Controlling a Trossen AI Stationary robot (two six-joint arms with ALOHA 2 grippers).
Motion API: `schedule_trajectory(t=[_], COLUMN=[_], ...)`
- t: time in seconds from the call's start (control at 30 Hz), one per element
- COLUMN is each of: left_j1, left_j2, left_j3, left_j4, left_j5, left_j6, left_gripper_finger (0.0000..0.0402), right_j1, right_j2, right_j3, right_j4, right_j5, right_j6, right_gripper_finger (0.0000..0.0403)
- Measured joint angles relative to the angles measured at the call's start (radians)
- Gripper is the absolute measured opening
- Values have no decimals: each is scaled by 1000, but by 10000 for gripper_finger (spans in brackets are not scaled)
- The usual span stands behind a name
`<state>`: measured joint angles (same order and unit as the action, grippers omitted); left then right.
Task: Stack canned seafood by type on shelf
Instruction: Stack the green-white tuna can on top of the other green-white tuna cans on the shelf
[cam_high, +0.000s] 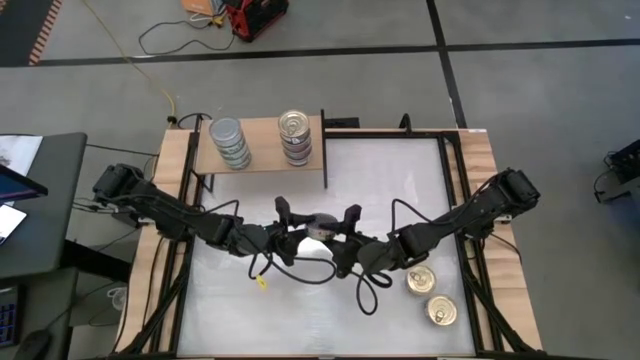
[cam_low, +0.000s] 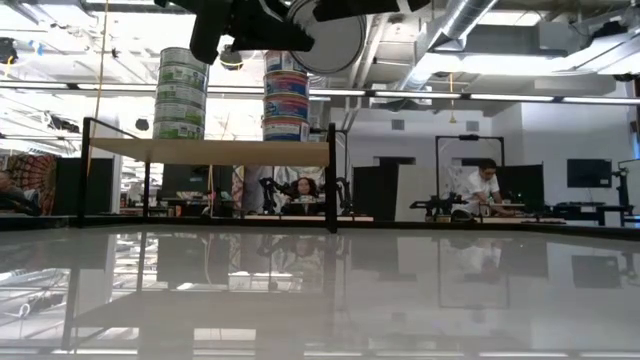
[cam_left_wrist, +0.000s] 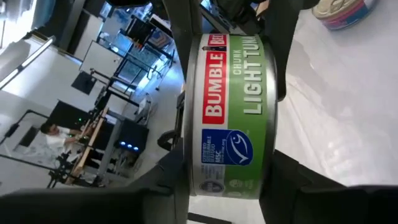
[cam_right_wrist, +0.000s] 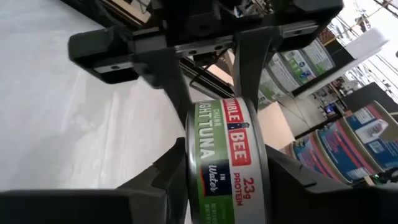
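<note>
Currently both the left gripper (cam_high: 300, 232) and right gripper (cam_high: 338, 238) clamp one green-labelled round metal tuna tin (cam_high: 322, 227) mid-air; mistimed release risks dropping it.

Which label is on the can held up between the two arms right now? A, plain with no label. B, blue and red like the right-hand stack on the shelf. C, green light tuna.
C: the can reads Bumble Bee chunk light tuna on a green band, in both wrist views.
</note>
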<state>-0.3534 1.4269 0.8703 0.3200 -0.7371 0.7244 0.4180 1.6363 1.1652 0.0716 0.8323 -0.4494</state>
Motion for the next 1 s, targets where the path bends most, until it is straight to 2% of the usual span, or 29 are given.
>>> schedule_trajectory(t=[0.17,0.4,0.47,0.63,0.7,0.83,1.0], left_j1=[0,-8,-26,-109,-148,-202,-213], left_j2=[-1,-3,-20,-130,-198,-327,-508], left_j3=[0,-1,-1,-2,-1,-1,-1], left_j4=[1,-4,-23,-24,-17,-31,-133], left_j5=[-5,-83,-145,-390,-474,-670,-721], left_j6=[8,19,36,169,235,360,329], left_gripper_finger=[125,125,125,127,133,136,136], right_j1=[0,9,19,60,72,55,-1], right_j2=[0,0,0,-47,-84,-140,-167], right_j3=[0,41,59,76,71,43,20], right_j4=[14,21,10,-16,-42,-128,-216], right_j5=[-11,-27,-14,159,193,195,185], right_j6=[1,-31,-68,-132,-117,3,135], right_gripper_finger=[191,279,305,348,353,348,337])
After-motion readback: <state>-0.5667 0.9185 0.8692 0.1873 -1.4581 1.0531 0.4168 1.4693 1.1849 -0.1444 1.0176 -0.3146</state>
